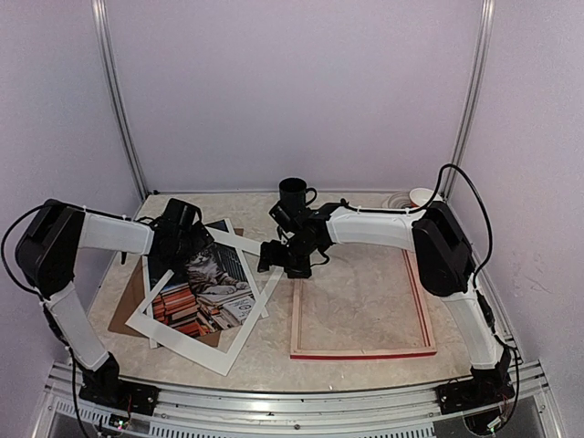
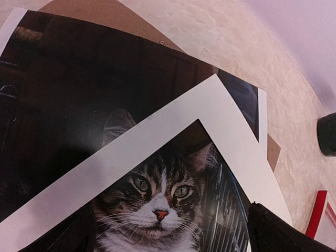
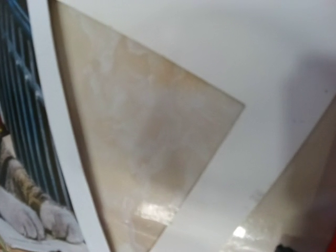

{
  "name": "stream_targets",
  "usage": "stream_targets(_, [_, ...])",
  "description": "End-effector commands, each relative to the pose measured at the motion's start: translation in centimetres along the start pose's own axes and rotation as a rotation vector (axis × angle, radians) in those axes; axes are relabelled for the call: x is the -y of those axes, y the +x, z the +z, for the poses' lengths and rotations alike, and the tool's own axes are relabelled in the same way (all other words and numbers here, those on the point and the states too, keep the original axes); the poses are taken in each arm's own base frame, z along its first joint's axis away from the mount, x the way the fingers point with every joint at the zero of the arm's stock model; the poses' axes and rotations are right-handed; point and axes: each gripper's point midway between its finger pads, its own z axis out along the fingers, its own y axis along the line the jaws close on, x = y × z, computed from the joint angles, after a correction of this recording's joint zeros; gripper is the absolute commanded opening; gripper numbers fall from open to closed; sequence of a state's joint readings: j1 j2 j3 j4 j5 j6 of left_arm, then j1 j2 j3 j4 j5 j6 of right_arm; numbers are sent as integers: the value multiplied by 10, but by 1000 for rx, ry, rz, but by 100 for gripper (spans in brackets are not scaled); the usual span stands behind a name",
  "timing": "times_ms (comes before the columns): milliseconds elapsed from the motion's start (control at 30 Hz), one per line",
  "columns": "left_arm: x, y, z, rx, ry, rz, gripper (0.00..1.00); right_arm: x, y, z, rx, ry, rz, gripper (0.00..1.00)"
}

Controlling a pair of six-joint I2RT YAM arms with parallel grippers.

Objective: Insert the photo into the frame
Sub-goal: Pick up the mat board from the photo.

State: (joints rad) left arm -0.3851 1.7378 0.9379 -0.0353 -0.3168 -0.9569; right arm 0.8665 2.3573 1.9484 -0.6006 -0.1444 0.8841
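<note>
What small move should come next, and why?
Probably the right gripper should close on the corner of the white mat beneath it and draw it aside: the mat lies across the photo, and the frame beside them holds nothing.

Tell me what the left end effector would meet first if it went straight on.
Likely the photo, at the cat's face inside the white mat opening; depth is unclear.
</note>
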Motion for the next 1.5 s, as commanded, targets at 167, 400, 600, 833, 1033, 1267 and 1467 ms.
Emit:
stream_targets(167, [-2,-11,6,45,-35,21,99,0,4,-6,-20,-24,75,89])
stream_targets(400, [-9,3,17,1,-50,12,99,-7,12,2,-43,-70,120,89])
stream_targets(600, [-24,4,23,0,-106,8,99,-11,15,6,-46,-79,137,90])
stream_targets(833, [-43,1,24,16,-166,-15,99,-21,20,12,-72,-107,147,90])
stream_targets(1033, [-54,-2,22,24,-182,-38,99,-32,19,9,-66,-128,143,93])
stream_targets(1267, [-65,7,26,-7,-193,-56,99,-40,24,24,-102,-183,163,93])
stream_targets(1467, [-72,13,27,-29,-193,-71,99,-47,30,30,-129,-225,185,93])
